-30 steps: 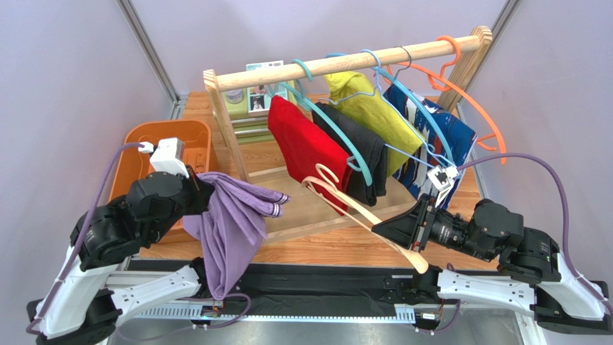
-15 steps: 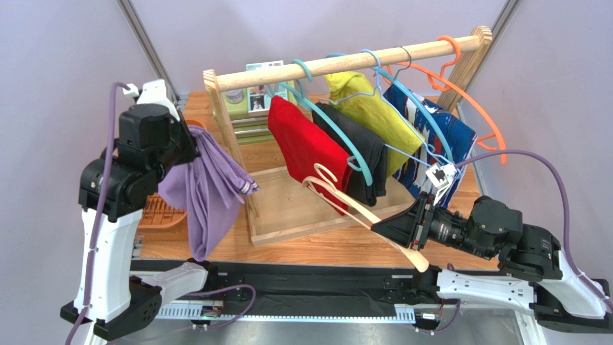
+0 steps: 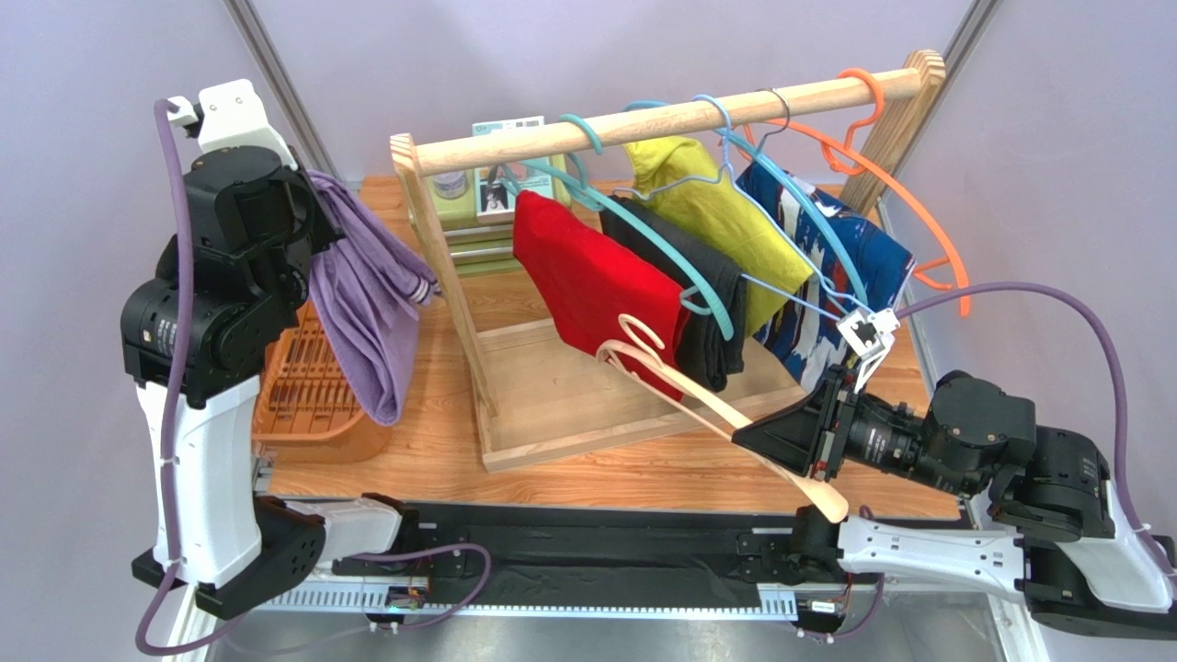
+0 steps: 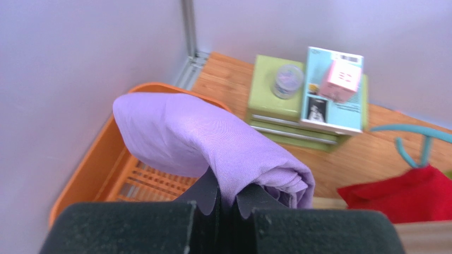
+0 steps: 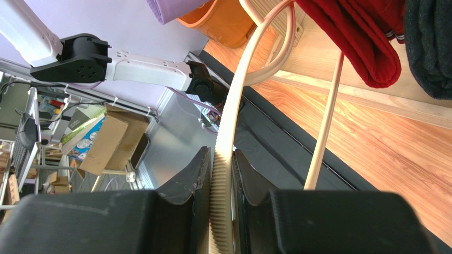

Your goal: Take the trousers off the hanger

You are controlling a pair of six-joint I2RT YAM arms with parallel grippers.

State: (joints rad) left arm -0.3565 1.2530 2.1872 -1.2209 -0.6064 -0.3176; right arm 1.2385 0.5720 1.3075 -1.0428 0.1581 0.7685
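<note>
Now the left gripper (image 4: pixel 227 200), clamped on the trousers (image 3: pixel 362 297), holds them at upper left above the orange basket (image 3: pixel 307 396); that thin pinch could slip. The right gripper (image 5: pixel 222 170) grips the bare hanger (image 3: pixel 712 403) at lower right.

White arm links (image 3: pixel 207 469), black joint housings (image 3: pixel 228 297), purple cables (image 3: pixel 1029 287)

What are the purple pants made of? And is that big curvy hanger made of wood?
The trousers look like soft, matte cloth: they fold into smooth rolls and droop loosely. The hanger looks like pale wood with a smooth finish, thick and stiff with a thin round crossbar. No grain shows, so it might be plastic.
</note>
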